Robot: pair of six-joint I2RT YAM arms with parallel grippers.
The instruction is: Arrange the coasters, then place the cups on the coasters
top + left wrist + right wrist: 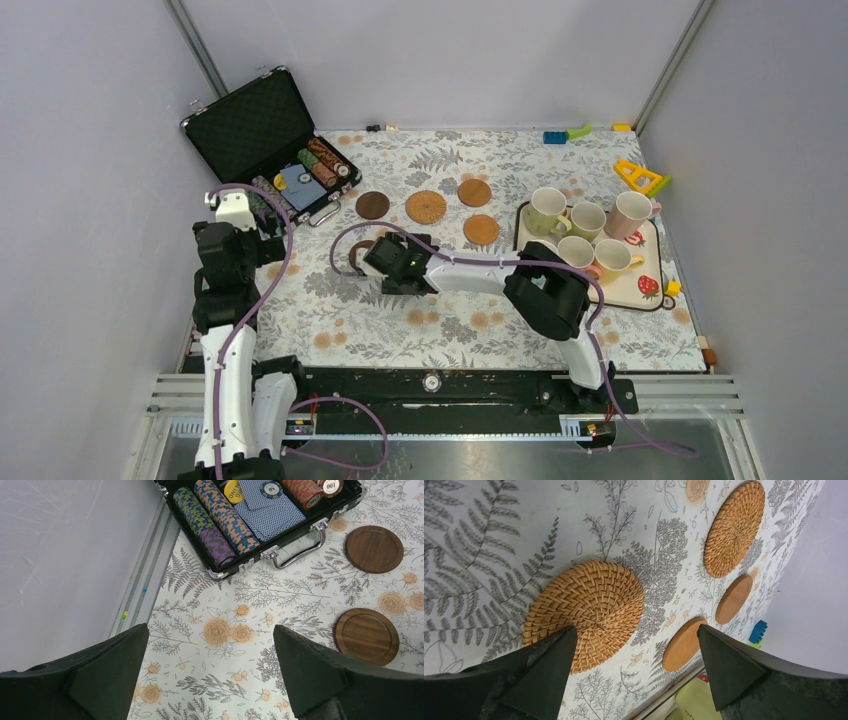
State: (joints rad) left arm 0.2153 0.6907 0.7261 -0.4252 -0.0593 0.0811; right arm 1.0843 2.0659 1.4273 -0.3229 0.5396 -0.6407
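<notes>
We see a floral table (400, 320). On it, coasters (426, 207) lie toward twelve o'clock, a chip case (270, 140) at ten, a tray (630, 293) at three.

Readable print: only on the poker chips.

In your left wrist view, far ahead of the left fingers (320, 680) and off to their right, a pale-faced poker chip (331, 485) in the open case (231, 570) reads "100". Ahead, between the fingers, a yellow chip (233, 490) shows letters like "ONI", cut off. The print on the chip on the blue cards (271, 488) is too small for you to read.
</notes>
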